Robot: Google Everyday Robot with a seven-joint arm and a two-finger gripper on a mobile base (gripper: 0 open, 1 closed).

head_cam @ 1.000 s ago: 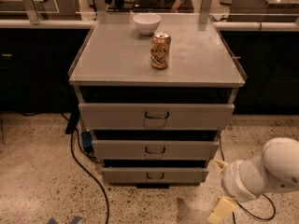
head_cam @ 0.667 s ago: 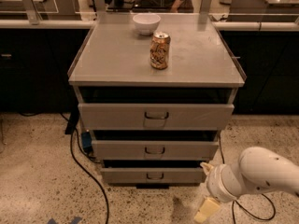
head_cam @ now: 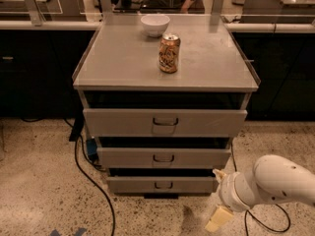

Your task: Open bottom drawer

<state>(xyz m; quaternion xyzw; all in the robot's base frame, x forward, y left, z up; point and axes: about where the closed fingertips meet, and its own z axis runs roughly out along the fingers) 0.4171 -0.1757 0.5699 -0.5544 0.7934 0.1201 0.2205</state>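
Observation:
The bottom drawer (head_cam: 138, 185) is the lowest and narrowest of three grey drawer fronts in the cabinet, with a small dark wire handle (head_cam: 163, 185) at its middle. Its front sits closed, with a dark gap above it. My gripper (head_cam: 218, 196) is low at the right, just off the drawer's right end and about level with it. It is open: one cream fingertip (head_cam: 219, 173) points up near the drawer's corner and the other (head_cam: 218, 220) hangs down towards the floor. It holds nothing. The white arm (head_cam: 275, 181) comes in from the right edge.
The middle drawer (head_cam: 133, 157) and the top drawer (head_cam: 123, 122) sit above. On the cabinet top (head_cam: 118, 58) stand a drink can (head_cam: 169, 52) and a white bowl (head_cam: 155, 24). Black cables (head_cam: 91, 176) run over the speckled floor on the left and another under the arm on the right.
The arm and gripper have moved left and a little down, to just beside the bottom drawer's right end. The drawers have not moved.

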